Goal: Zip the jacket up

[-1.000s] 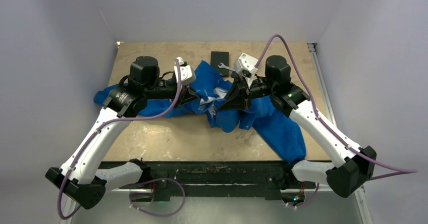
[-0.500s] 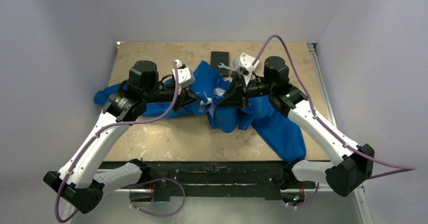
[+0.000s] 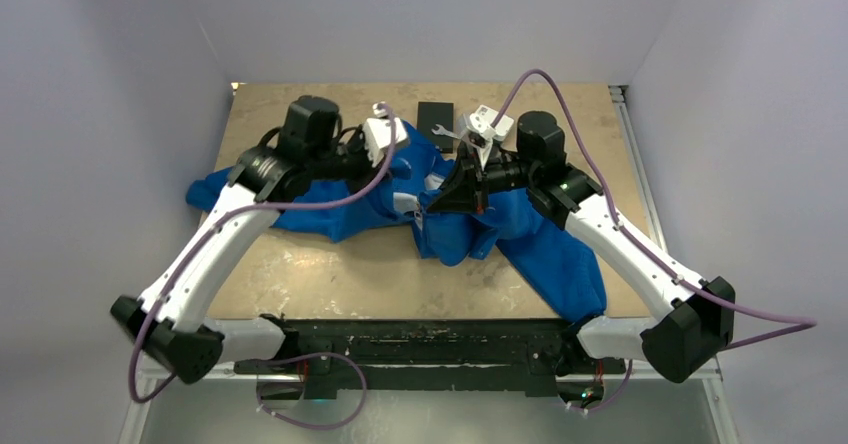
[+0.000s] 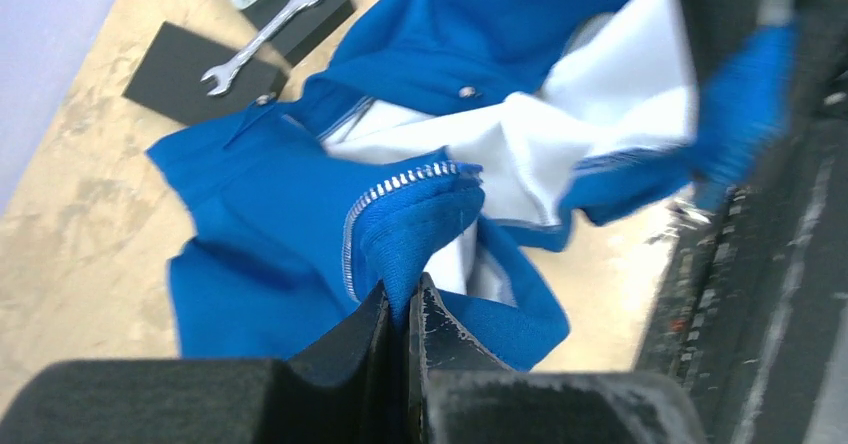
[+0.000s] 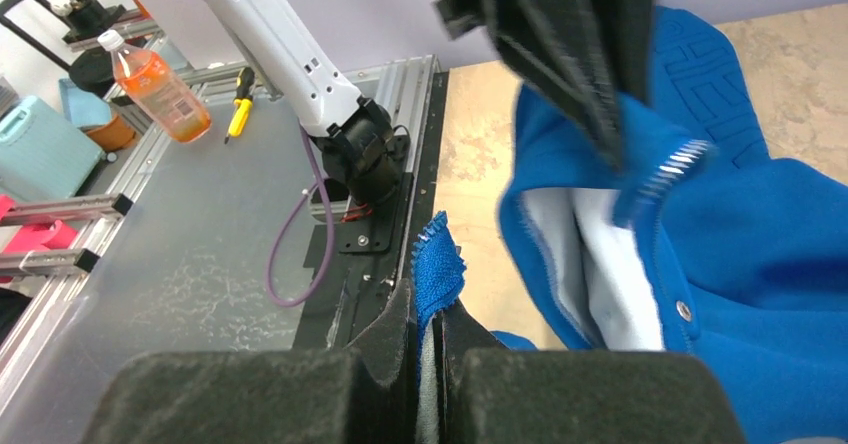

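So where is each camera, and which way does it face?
Top external: above and behind, looking down at the table; left arm, right arm show.
Left wrist: on its wrist, facing past the left gripper, shut on the jacket, toward the wrench.
Right wrist: likewise, past the right gripper, shut on the jacket, toward the left arm's base.
Shared: wrench, in top and left wrist.

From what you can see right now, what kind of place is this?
Probably a robotics lab or workshop: a left arm and a right arm mounted at a worn wooden tabletop inside plain white walls, a wrench on a black pad, and aluminium framing with a yellow-handled screwdriver nearby.
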You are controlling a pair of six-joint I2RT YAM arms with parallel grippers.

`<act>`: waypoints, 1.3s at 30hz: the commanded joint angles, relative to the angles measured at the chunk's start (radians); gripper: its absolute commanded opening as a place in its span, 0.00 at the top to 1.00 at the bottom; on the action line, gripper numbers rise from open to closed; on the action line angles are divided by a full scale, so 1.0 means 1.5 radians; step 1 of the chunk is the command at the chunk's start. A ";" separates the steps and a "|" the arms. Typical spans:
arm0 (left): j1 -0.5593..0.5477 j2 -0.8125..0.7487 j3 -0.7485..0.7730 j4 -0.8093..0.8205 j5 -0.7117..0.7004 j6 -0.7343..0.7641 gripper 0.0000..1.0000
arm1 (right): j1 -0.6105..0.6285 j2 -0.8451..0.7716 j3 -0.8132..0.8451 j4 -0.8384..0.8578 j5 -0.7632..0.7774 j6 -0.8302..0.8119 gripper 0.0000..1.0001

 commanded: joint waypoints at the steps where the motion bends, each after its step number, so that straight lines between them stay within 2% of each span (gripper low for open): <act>1: 0.001 0.074 0.105 -0.105 -0.078 0.125 1.00 | -0.004 -0.010 0.020 -0.021 0.015 -0.026 1.00; 6: 0.002 0.063 0.145 -0.144 -0.090 0.115 1.00 | -0.006 -0.031 0.014 -0.045 0.011 -0.026 1.00; 8: 0.002 0.003 0.089 -0.142 -0.036 0.143 1.00 | -0.006 -0.049 -0.001 -0.034 0.009 -0.022 1.00; 10: 0.004 -0.081 -0.007 -0.079 0.035 0.156 1.00 | -0.006 -0.065 -0.031 0.022 -0.003 0.032 1.00; 12: 0.045 -0.089 -0.028 -0.065 0.097 0.116 1.00 | -0.006 -0.075 -0.041 0.053 -0.009 0.063 1.00; 14: 0.060 -0.106 -0.047 -0.045 0.083 0.097 1.00 | -0.006 -0.077 -0.038 0.051 -0.003 0.061 1.00; 16: 0.061 -0.103 -0.051 -0.067 0.084 0.121 1.00 | -0.006 -0.073 -0.035 0.051 0.017 0.056 1.00; 20: 0.076 -0.093 -0.060 -0.079 0.136 0.131 1.00 | -0.006 -0.047 -0.035 0.072 0.031 0.069 1.00; 23: 0.115 -0.058 -0.024 -0.131 0.217 0.171 1.00 | -0.005 -0.040 -0.049 0.133 0.042 0.107 1.00; 27: 0.127 0.009 0.082 -0.254 0.231 0.258 1.00 | 0.000 -0.021 -0.033 0.146 0.055 0.115 1.00; 30: 0.141 0.052 0.174 -0.370 0.284 0.344 1.00 | 0.016 -0.020 -0.037 0.171 0.089 0.125 1.00; 31: 0.151 0.061 0.195 -0.379 0.310 0.362 1.00 | 0.022 -0.015 -0.039 0.180 0.099 0.129 1.00; 32: 0.162 0.069 0.209 -0.361 0.334 0.339 1.00 | 0.030 -0.006 -0.036 0.177 0.103 0.125 1.00; 35: 0.150 0.092 0.207 -0.312 0.309 0.260 1.00 | 0.042 0.023 -0.006 0.114 0.112 0.073 1.00; 38: 0.070 0.087 0.118 -0.243 0.143 0.192 1.00 | 0.051 0.038 -0.005 0.114 0.127 0.079 1.00; 39: 0.063 0.083 0.093 -0.233 0.116 0.188 1.00 | 0.052 0.045 -0.003 0.117 0.129 0.086 1.00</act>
